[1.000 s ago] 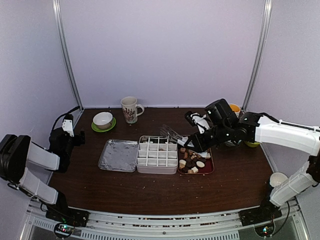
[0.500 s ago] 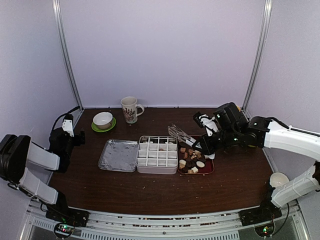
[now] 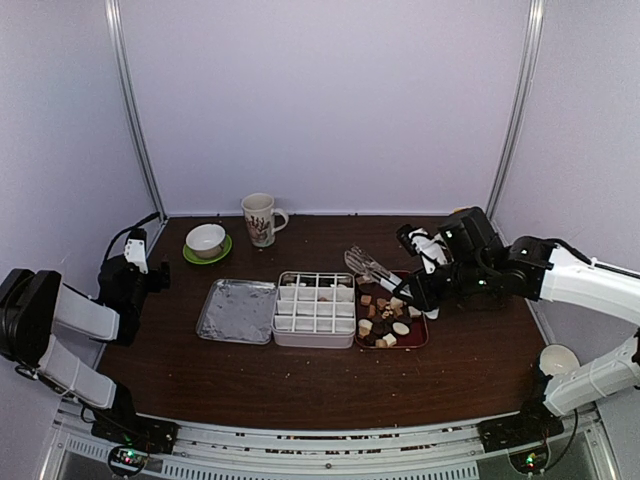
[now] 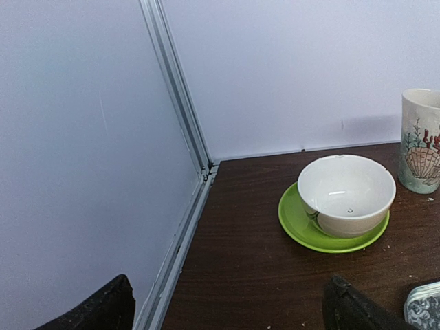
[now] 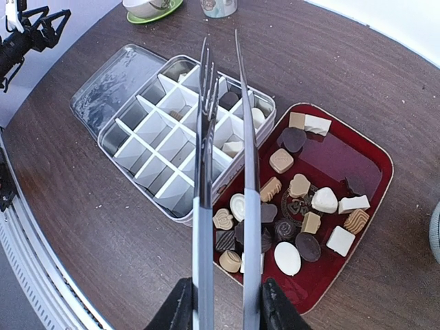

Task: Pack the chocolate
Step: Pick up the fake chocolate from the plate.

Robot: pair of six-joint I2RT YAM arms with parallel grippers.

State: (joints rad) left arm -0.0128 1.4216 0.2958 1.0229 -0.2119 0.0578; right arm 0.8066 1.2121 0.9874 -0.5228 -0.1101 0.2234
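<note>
Top view: right gripper (image 3: 420,293) has its jaws part-closed on the handle end of the metal tongs (image 3: 368,267). The tongs angle out over the dark red tray (image 3: 421,343), likely because the pieces are too small for the fingers. Left gripper (image 3: 135,258) sits at the table's left edge, out of the way. The open divided box (image 3: 315,310) is just beside the tray, its lid (image 3: 238,311) flat on its left.

Left wrist: jaws fully spread, nothing between them. Ahead are an empty white bowl (image 4: 347,192) on a green saucer (image 4: 302,227) and a shell-print mug (image 4: 421,141).

Right wrist: tong tips are slightly apart and hold nothing. The chocolate (image 5: 289,213) is mostly loose in the tray, mixed dark, tan and white. A few pieces sit in the box's far compartments; most cells are empty, so packing looks early.
</note>
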